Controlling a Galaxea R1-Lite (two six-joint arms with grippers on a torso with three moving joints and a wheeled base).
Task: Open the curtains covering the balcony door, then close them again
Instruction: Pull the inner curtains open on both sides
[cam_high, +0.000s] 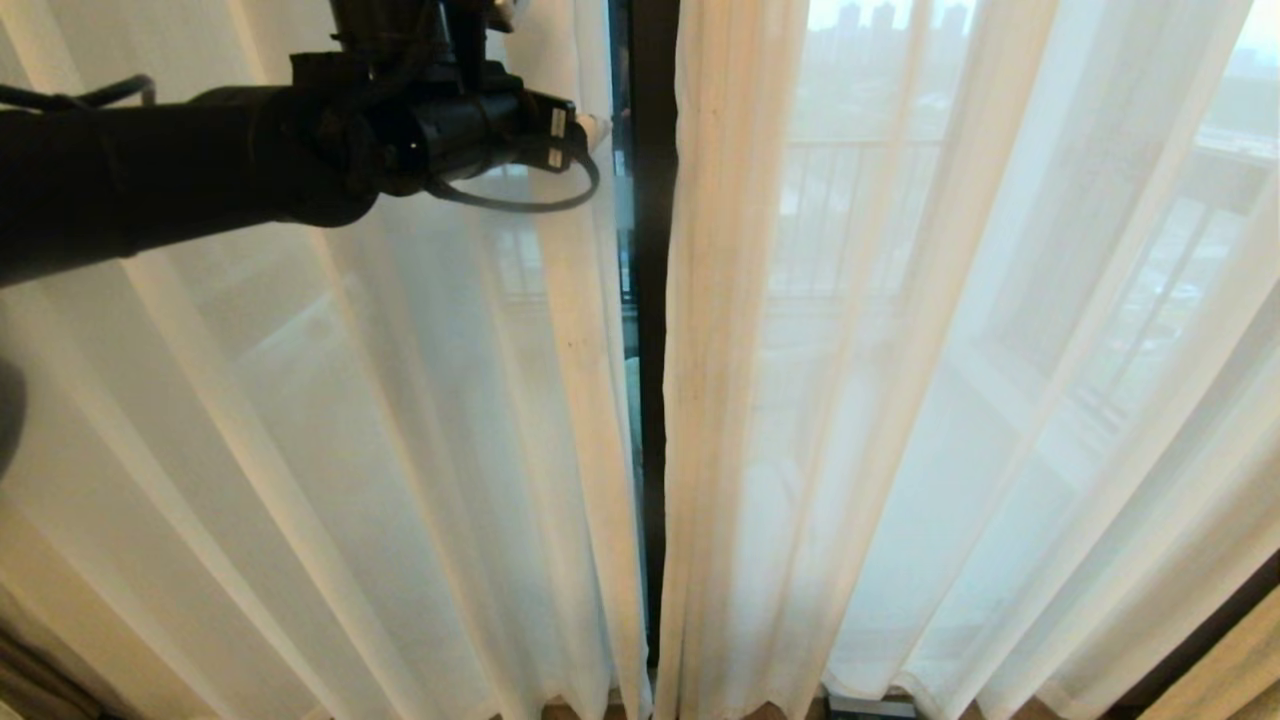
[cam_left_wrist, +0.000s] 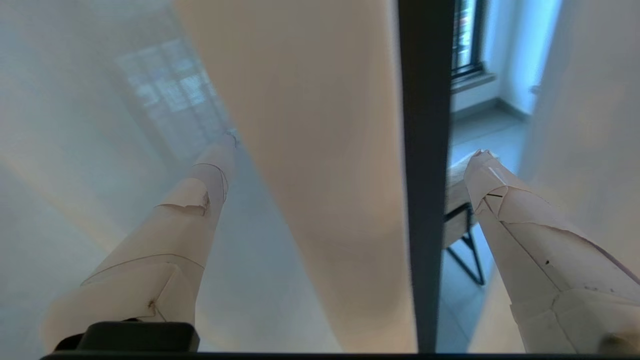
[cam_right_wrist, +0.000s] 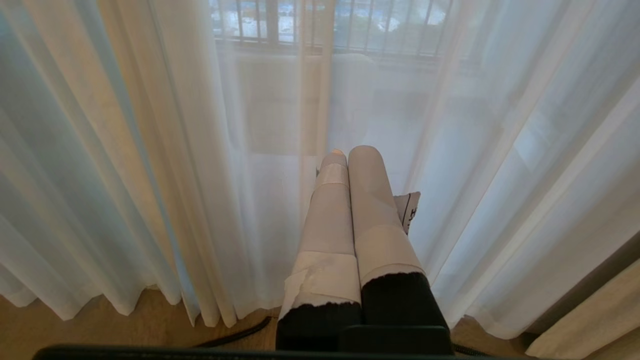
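Left wrist view shows the left gripper (cam_left_wrist: 350, 150) spread, straddling a sheer curtain (cam_left_wrist: 320, 150) edge beside the dark door frame (cam_left_wrist: 425, 175).

Sheer white curtains (cam_high: 900, 400) hang pleated to floor, 2 panels nearly shut w/ narrow centre gap. Balcony door (cam_high: 652, 300): dark frame upright shows thru gap, glass behind.

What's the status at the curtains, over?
Left gripper raised, jaws open astride the left sheer's edge. Right gripper low, jaws shut, empty. Sheers drawn, thin gap showing the door frame. Nothing in the way.
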